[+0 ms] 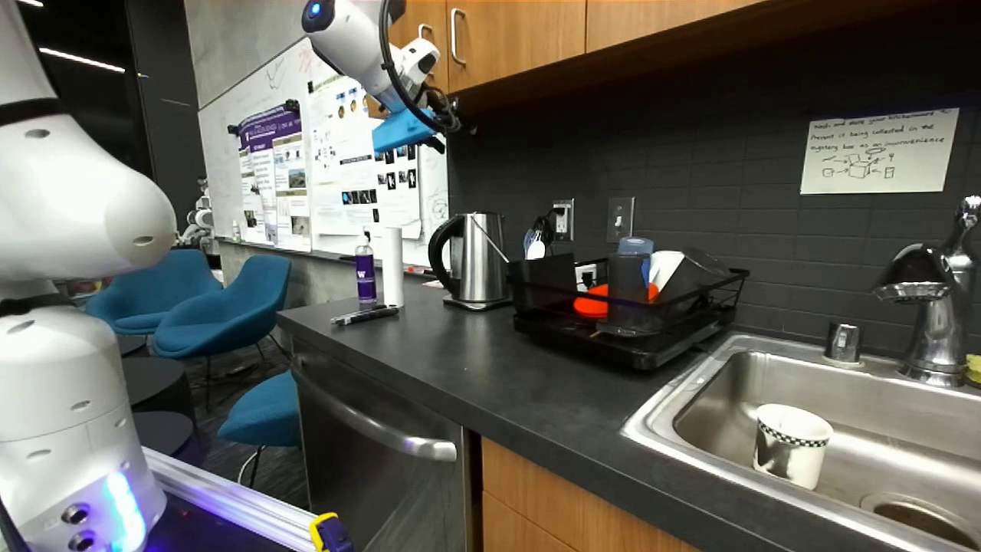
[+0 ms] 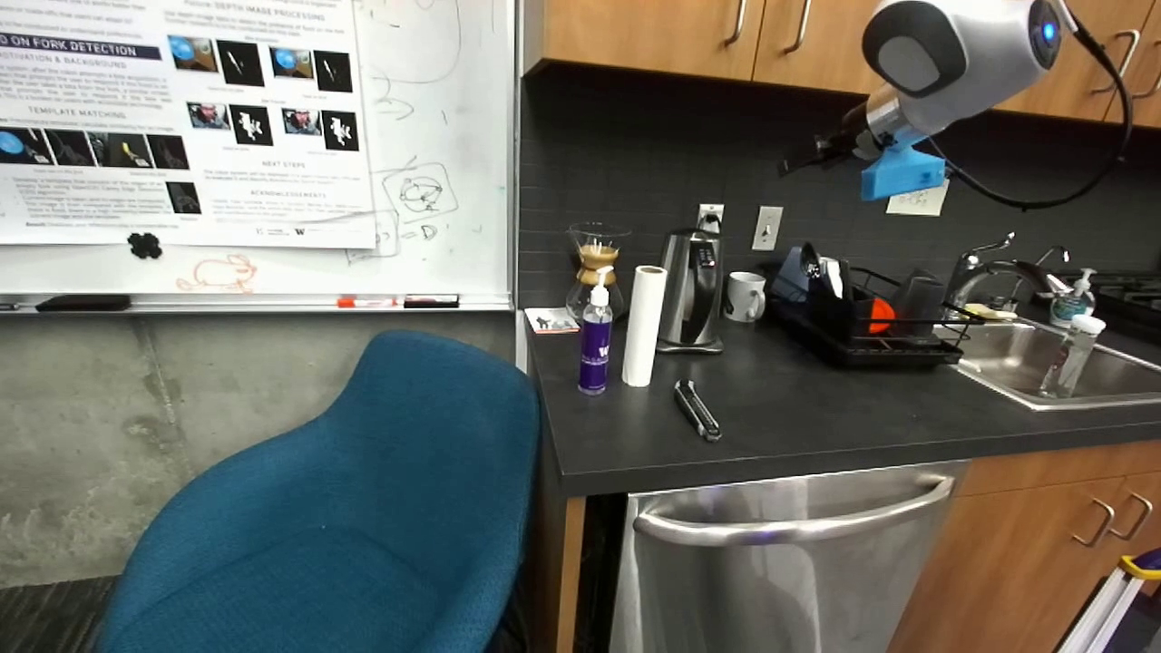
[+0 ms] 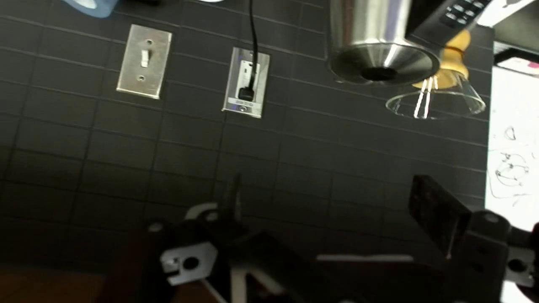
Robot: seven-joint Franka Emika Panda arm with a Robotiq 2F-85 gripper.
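My gripper (image 3: 330, 195) stands open with nothing between its fingers, facing the dark tiled wall. In an exterior view the gripper (image 2: 803, 161) hangs high above the counter, apart from everything on it. Below it stands a steel kettle (image 2: 689, 295), which appears upside down in the wrist view beside a glass coffee maker (image 3: 446, 94). A white roll (image 2: 644, 326) and a purple-labelled spray bottle (image 2: 595, 349) stand upright left of the kettle. A dark elongated object (image 2: 697, 411) lies in front of them. A white mug (image 2: 746, 297) sits between kettle and dish rack.
Wooden cabinets (image 1: 513, 34) overhang the counter near the arm. A black dish rack (image 1: 559, 354) holds cups and a red item. Beyond it, the steel sink (image 1: 705, 383) contains a white checkered-rim cup (image 1: 789, 452), beside a tall faucet (image 1: 939, 322). A blue chair (image 2: 345, 508) stands beside the counter's end.
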